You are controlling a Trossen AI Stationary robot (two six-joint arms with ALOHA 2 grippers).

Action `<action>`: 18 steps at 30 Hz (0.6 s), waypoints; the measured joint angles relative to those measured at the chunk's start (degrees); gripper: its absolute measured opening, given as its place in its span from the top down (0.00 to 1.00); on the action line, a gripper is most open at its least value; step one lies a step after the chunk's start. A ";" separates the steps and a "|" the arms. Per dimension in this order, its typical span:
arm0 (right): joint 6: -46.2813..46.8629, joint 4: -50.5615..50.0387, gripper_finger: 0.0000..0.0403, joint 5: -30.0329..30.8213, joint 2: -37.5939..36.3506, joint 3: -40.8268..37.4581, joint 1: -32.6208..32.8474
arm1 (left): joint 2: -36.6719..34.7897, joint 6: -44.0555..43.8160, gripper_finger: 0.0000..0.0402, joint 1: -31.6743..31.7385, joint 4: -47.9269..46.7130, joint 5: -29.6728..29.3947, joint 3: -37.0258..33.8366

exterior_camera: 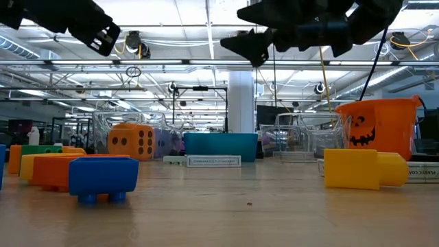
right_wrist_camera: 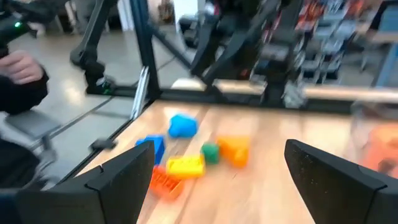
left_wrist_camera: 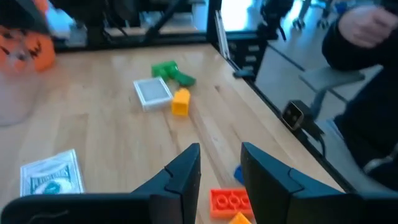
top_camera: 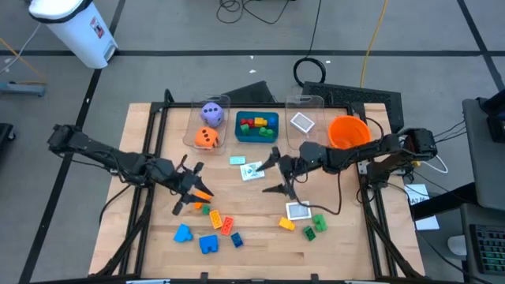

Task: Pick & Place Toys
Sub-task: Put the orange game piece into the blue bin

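Observation:
Loose toy bricks lie on the wooden table near its front edge: blue (top_camera: 183, 233), blue (top_camera: 208, 244), red-orange (top_camera: 227, 225), yellow (top_camera: 213, 219), green (top_camera: 203, 209). A white card (top_camera: 297, 210), a yellow brick (top_camera: 286, 224) and green bricks (top_camera: 319, 223) lie to the right. My left gripper (top_camera: 197, 188) hovers over the left cluster, open by a narrow gap with nothing between its fingers (left_wrist_camera: 221, 158); an orange brick (left_wrist_camera: 230, 200) lies below it. My right gripper (top_camera: 273, 173) hangs above the table's middle, wide open and empty (right_wrist_camera: 217, 155).
At the back stand a clear bin with a purple die (top_camera: 211, 113) and an orange die (top_camera: 207, 138), a teal tray (top_camera: 272, 130) with bricks, a second clear bin (top_camera: 312, 102) with a card, and an orange bowl (top_camera: 348, 132). Two cards (top_camera: 252, 171) lie mid-table. A person (left_wrist_camera: 367, 93) stands beside the table.

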 joint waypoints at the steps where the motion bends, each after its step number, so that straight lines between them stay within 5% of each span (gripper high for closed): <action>1: 0.56 -1.59 0.14 0.17 0.00 0.00 0.66 | 0.00 0.13 0.71 -0.35 2.62 -0.56 -1.13; 9: -0.33 -10.43 0.14 11.80 0.00 0.00 6.19 | 1.77 -1.93 0.71 -1.07 20.10 -3.38 -6.74; 18: -0.38 -7.32 0.14 12.03 0.02 0.00 9.95 | 7.02 -7.41 0.71 -1.78 25.32 -2.65 -6.84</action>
